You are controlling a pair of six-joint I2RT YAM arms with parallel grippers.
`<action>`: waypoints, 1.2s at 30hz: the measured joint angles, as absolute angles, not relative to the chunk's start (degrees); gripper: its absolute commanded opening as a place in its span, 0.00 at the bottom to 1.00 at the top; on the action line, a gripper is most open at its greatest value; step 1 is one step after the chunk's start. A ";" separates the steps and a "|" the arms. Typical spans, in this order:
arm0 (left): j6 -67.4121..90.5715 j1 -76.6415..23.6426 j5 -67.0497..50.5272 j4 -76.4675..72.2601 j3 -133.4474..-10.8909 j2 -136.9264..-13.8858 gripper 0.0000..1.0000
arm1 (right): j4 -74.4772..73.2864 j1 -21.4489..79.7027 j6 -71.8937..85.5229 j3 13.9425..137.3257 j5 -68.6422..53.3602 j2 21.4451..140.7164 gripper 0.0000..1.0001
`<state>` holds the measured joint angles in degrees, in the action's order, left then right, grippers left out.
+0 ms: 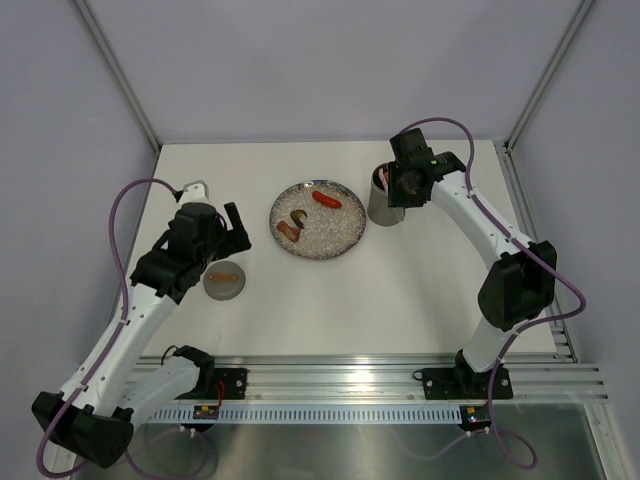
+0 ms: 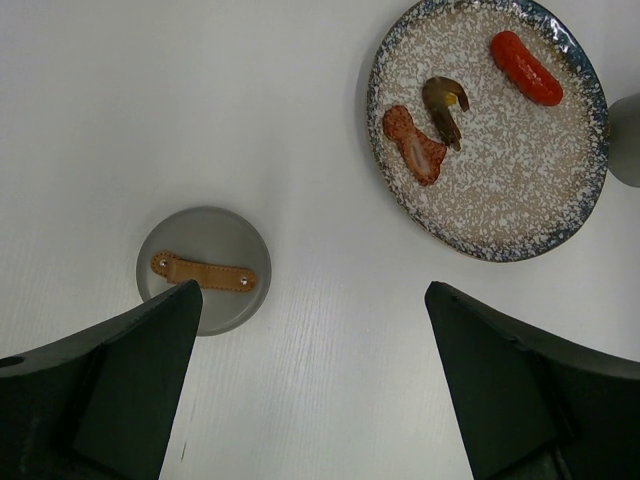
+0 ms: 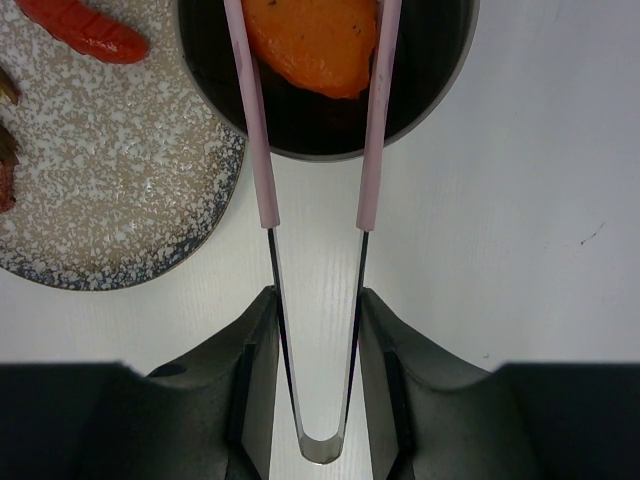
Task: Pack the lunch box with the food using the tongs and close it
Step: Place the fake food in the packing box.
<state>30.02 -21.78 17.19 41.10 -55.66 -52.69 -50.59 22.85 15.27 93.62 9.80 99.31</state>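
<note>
White surface (image 3: 500, 250) fills the scene beneath two robot arms. Nearest, the right gripper (image 3: 315, 310) is partly closed, squeezing the pale pink tongs (image 3: 248, 100). Just beyond it, the tong tips straddle an orange food piece (image 3: 310, 40) inside the mouth of the lunch box (image 3: 440, 90). To its left, a speckled plate (image 3: 130, 200) holds three more food pieces (image 2: 525, 65), so packing looks barely begun. The left gripper (image 2: 312, 295) hangs wide open and empty above a grey disc (image 2: 205, 235), probably the lid, not yet fitted.
</note>
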 measured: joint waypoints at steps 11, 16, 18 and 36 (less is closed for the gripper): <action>30.02 -21.78 17.19 41.10 -55.66 -52.71 0.99 | -50.76 22.85 15.18 94.30 9.82 99.31 0.40; 30.02 -21.78 17.19 41.10 -55.66 -52.97 0.99 | -50.92 22.85 15.18 94.59 9.82 99.31 0.40; 30.04 -21.78 17.19 41.10 -55.66 -53.04 0.99 | -50.92 22.85 15.18 94.61 9.82 99.31 0.40; 30.04 -21.78 17.19 41.10 -55.66 -52.99 0.99 | -50.89 22.85 15.18 94.61 9.85 99.31 0.46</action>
